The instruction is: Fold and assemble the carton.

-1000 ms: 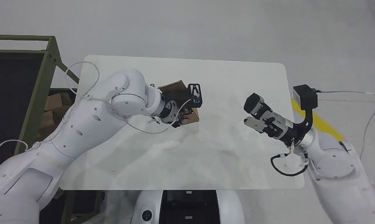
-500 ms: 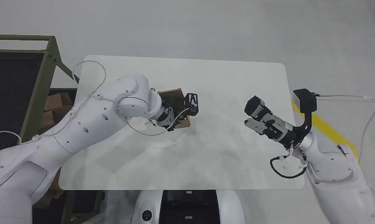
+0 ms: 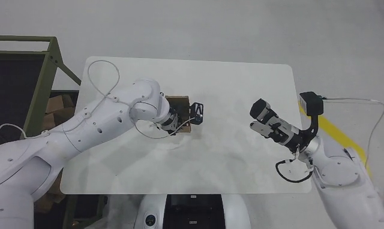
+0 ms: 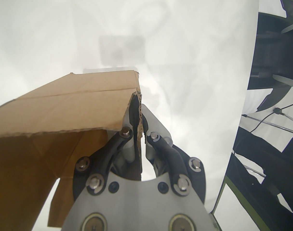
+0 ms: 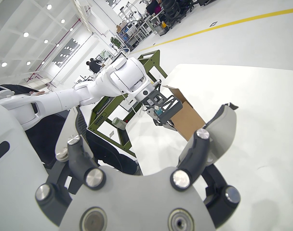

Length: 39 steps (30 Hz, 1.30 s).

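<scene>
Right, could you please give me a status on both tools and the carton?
Left tool shut on a wall edge of the brown cardboard carton. Right tool open, holding nothing, apart from the carton above the white table.

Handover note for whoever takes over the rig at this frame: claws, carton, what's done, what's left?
Left claw: shut on a wall edge of the carton.
Right claw: open, empty, over the right part of the table, well apart from the carton.
Carton: left of the table's centre, opened into a box shape, one top flap standing up.
Done: carton opened out.
Left: fold the flaps shut; the bottom's state is hidden.
</scene>
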{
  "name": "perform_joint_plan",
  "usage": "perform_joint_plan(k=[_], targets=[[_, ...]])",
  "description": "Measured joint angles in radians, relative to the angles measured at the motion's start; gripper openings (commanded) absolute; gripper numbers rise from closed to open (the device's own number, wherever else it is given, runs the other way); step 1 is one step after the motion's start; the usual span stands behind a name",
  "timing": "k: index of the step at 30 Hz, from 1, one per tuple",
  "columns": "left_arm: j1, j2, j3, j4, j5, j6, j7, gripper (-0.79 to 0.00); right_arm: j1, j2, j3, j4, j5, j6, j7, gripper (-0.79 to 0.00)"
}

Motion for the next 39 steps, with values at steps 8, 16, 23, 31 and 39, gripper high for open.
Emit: perform_joint_plan(k=[8, 16, 23, 31, 39], targets=[[-0.008, -0.02, 0.023, 0.033, -0.008, -0.005, 0.005, -0.785, 0.019, -0.001, -0.013, 0.001, -0.001, 0.008, 0.007, 0.0], [-0.004, -0.047, 0.034, 0.062, 0.018, 0.01, -0.01, -0.736, 0.026, 0.0, -0.016, 0.006, 0.006, 0.007, 0.013, 0.0], [-0.005, -0.063, 0.037, 0.083, 0.03, 0.011, -0.011, -0.665, 0.029, 0.0, -0.018, 0.01, 0.01, 0.005, 0.015, 0.0], [-0.007, -0.077, 0.039, 0.1, 0.038, 0.012, -0.012, -0.665, 0.031, 0.0, -0.02, 0.017, 0.014, -0.002, 0.015, 0.0], [-0.008, -0.08, 0.018, 0.099, 0.019, 0.019, -0.019, -0.486, 0.034, 0.0, -0.021, 0.027, 0.021, -0.003, 0.021, 0.0]])
